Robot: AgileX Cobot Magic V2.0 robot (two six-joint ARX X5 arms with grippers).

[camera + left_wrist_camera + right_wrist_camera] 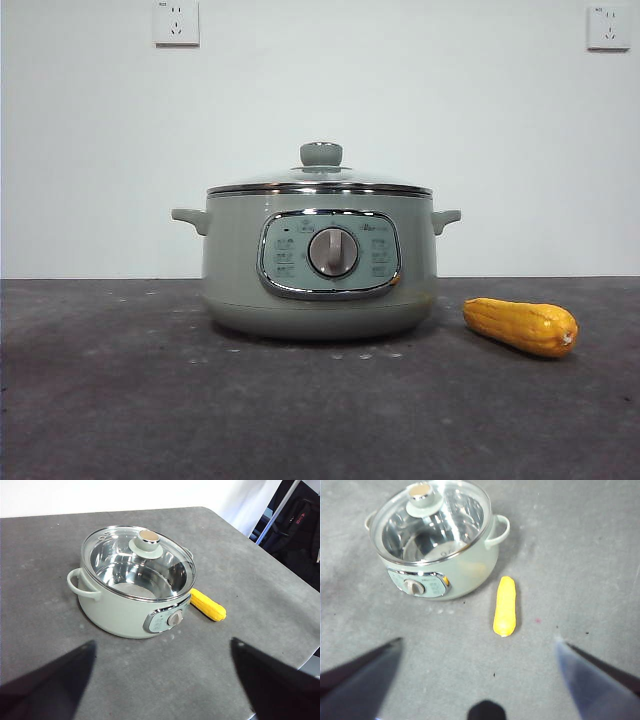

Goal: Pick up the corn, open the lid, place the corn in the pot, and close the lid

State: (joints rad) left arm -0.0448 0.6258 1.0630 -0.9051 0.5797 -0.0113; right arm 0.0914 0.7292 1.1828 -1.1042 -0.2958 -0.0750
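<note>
The sage-green pot [320,265] stands in the middle of the dark table, with the glass lid [320,182] shut on it. The yellow-orange corn [520,325] lies on the table just right of the pot. In the left wrist view the pot [125,610], lid [137,562] and corn [207,605] lie well ahead of my left gripper [160,680], which is open and empty. In the right wrist view the corn [505,605] lies ahead of my open, empty right gripper [480,680], beside the pot [445,575] and lid [430,520]. Neither gripper shows in the front view.
A white wall with two power sockets [176,22] stands behind the table. The table's edge [260,550] shows in the left wrist view, with dark gear beyond it.
</note>
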